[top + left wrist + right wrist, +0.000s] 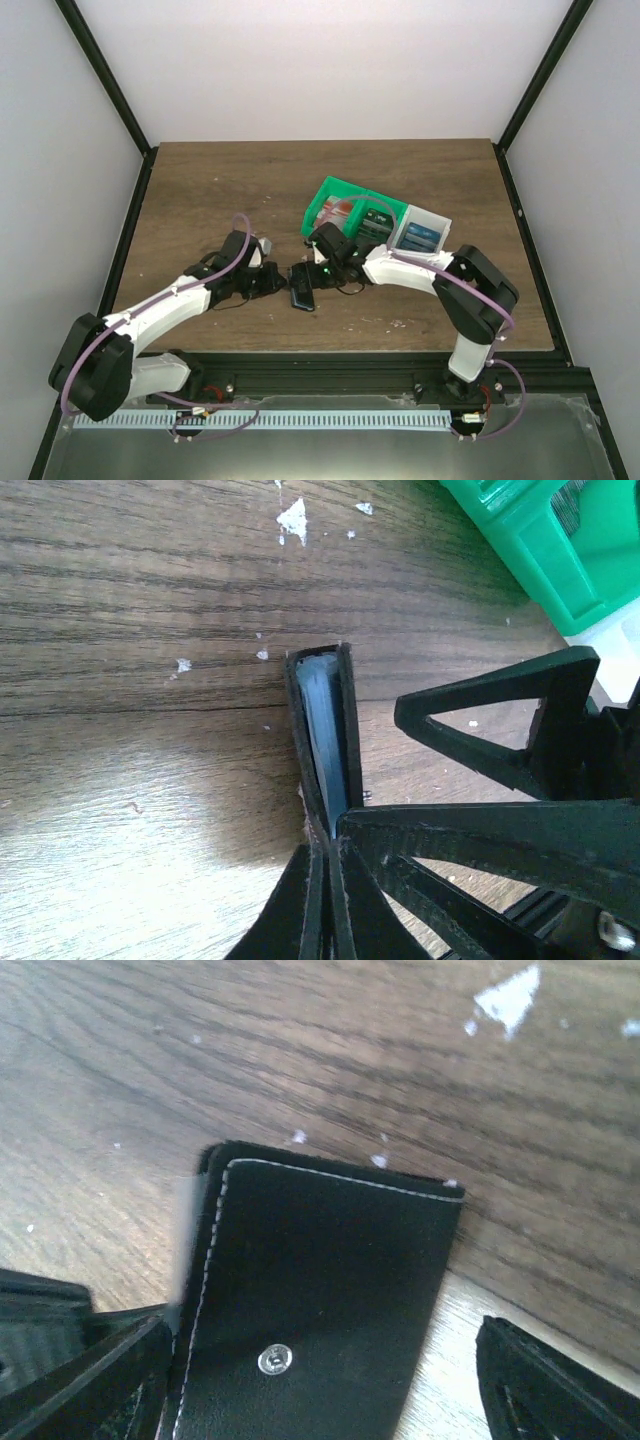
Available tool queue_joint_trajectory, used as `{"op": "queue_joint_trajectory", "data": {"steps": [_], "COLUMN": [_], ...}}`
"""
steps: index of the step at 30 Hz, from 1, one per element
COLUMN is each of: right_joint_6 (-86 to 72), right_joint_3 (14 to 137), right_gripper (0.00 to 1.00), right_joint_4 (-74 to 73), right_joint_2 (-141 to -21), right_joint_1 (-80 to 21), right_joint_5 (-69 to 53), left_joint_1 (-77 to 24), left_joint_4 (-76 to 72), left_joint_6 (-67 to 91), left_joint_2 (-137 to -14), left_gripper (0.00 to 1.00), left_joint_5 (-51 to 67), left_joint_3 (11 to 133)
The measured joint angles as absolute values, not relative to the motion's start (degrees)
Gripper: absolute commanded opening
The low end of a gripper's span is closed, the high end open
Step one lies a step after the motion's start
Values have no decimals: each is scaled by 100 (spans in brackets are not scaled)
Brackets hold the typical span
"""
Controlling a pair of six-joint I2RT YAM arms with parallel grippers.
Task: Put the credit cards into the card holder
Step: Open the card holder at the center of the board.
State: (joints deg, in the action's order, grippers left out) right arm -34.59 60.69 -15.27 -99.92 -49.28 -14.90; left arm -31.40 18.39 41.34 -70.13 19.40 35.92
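Brown wood-grain tabletop [200, 200], white walls around. Small black leather-like folding card holder [301, 297] sits just below centre of the top view, between both arms. Left gripper [325, 855] is clenched on its edge; a blue-grey layer [322, 730] shows between its leaves. Right gripper [320, 1390] is released, jaws wide either side of the holder. Green plastic bins are up and right of it.

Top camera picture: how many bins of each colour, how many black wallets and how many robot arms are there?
green plastic bins: 2
white plastic bin: 1
black leather-like card holder: 1
white-and-black robot arms, left arm and right arm: 2
Total: 6
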Motion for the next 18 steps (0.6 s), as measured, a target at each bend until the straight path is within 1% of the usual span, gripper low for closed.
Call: {"op": "queue_joint_trajectory", "data": {"steps": [7,13,18], "right_joint_6": [-3568,-3739,-3903], "right_joint_3": [5898,5800,5800], "right_gripper": [79,69,68], "right_joint_4": [-1616,-1640,-1791], "right_joint_2": [-9935,-9767,-9758], "right_joint_1": [-4928,-4928,-4928], "right_joint_5": [-1361,-1164,-816], "left_joint_1": [-3144,-3144,-3144], "left_joint_4": [1835,1863,1896], "left_joint_6": [4136,4128,4099], "left_joint_2": [-7011,-7013,-7013], "left_gripper": [0,0,0], "left_joint_5": [1935,1831,1712], "left_joint_3": [3581,3577,3577]}}
